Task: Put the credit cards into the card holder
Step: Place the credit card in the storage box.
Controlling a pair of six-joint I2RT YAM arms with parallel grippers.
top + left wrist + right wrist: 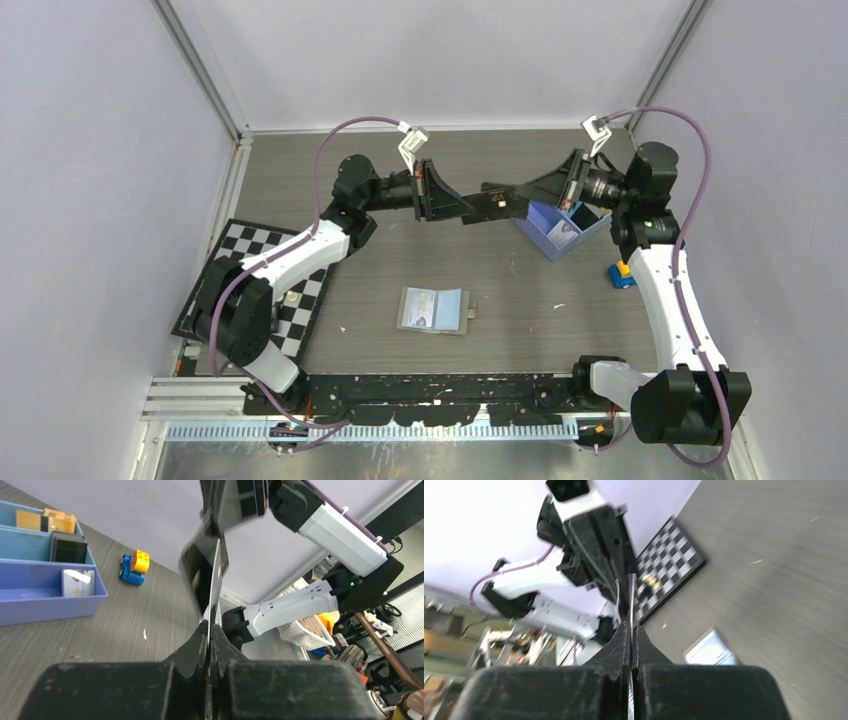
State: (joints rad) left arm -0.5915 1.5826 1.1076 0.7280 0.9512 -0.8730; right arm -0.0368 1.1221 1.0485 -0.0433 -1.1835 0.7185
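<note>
Aloft, left end effector (209, 628) and right end effector (630, 625) pinch card (495, 204) edges.

Blue tray (45, 607), checkerboard mat (308, 305), blue-and-yellow toy car (134, 569)

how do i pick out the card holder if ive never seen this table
On the grey wood-grain table, look at the near middle, just ahead of the black rail along the front edge. The card holder lies there open and flat, on its own. Unlike the walled blue tray at the back right, it is thin, pale blue inside, with a small tab on its right.
</note>
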